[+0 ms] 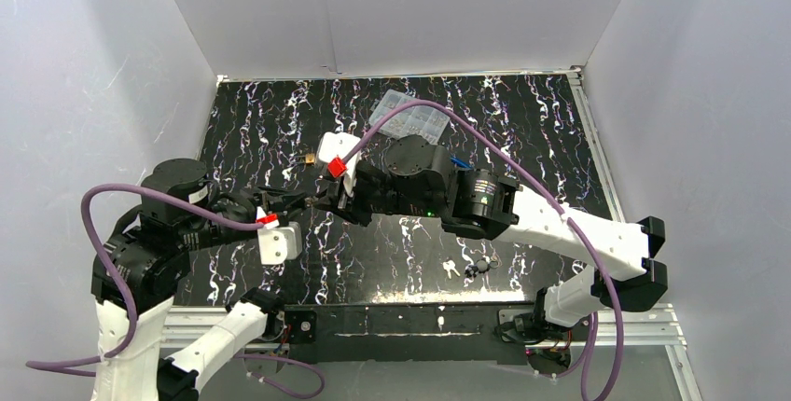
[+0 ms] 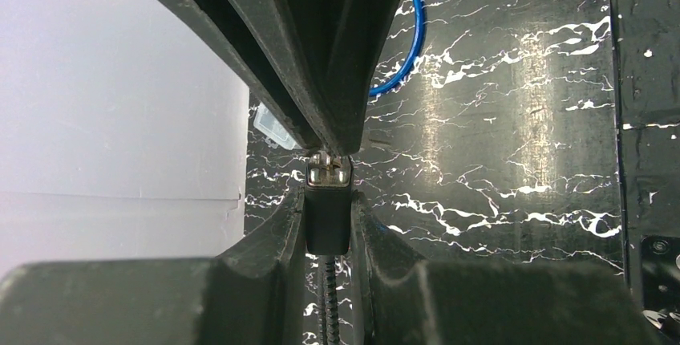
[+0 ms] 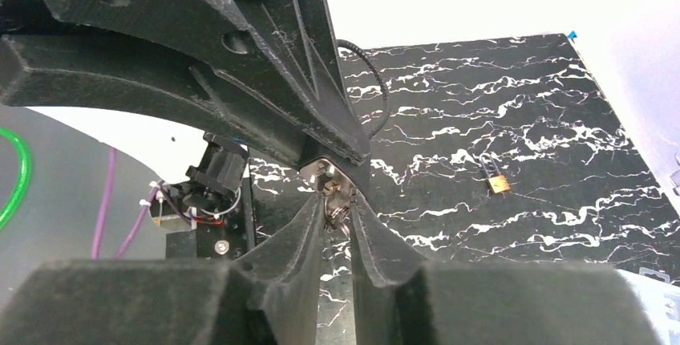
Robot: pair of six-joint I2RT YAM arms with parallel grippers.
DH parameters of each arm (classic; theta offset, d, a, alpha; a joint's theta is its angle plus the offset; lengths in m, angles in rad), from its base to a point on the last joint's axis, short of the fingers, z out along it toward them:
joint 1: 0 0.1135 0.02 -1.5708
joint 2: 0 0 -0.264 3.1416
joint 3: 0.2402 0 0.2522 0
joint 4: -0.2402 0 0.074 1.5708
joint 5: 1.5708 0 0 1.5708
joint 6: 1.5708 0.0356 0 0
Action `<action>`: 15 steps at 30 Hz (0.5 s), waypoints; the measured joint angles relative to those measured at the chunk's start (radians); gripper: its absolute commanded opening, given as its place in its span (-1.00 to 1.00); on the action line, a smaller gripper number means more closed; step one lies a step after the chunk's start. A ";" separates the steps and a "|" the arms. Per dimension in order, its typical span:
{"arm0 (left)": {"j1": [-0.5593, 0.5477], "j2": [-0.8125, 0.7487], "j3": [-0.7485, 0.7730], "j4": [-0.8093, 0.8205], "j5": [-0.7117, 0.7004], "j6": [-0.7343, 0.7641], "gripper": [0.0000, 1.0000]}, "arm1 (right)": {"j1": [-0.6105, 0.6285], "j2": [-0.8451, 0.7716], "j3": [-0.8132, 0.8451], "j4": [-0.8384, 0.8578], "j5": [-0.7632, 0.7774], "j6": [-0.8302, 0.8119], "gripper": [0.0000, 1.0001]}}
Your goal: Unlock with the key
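Note:
In the left wrist view my left gripper (image 2: 329, 200) is shut on a black lock body (image 2: 327, 229). A ribbed cable hangs below the body, and its metal end (image 2: 329, 170) points away from me. My right gripper (image 3: 338, 210) meets that end head-on. Its fingers pinch a small metal key (image 3: 337, 200) with a wire ring, set at the lock's face. From above, the left gripper (image 1: 284, 201) and the right gripper (image 1: 325, 198) touch tip to tip over the left middle of the table. How deep the key sits in the lock is hidden.
A small brass padlock (image 1: 306, 159) lies behind the grippers on the black marbled table (image 1: 522, 131). Loose keys (image 1: 464, 269) lie near the front edge. A clear plastic box (image 1: 408, 118) and a blue cable (image 2: 413, 40) sit further back. White walls close three sides.

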 measured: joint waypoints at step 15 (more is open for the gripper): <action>0.000 -0.013 -0.009 0.018 -0.023 0.017 -1.00 | 0.008 0.025 0.041 -0.034 0.034 0.027 -0.97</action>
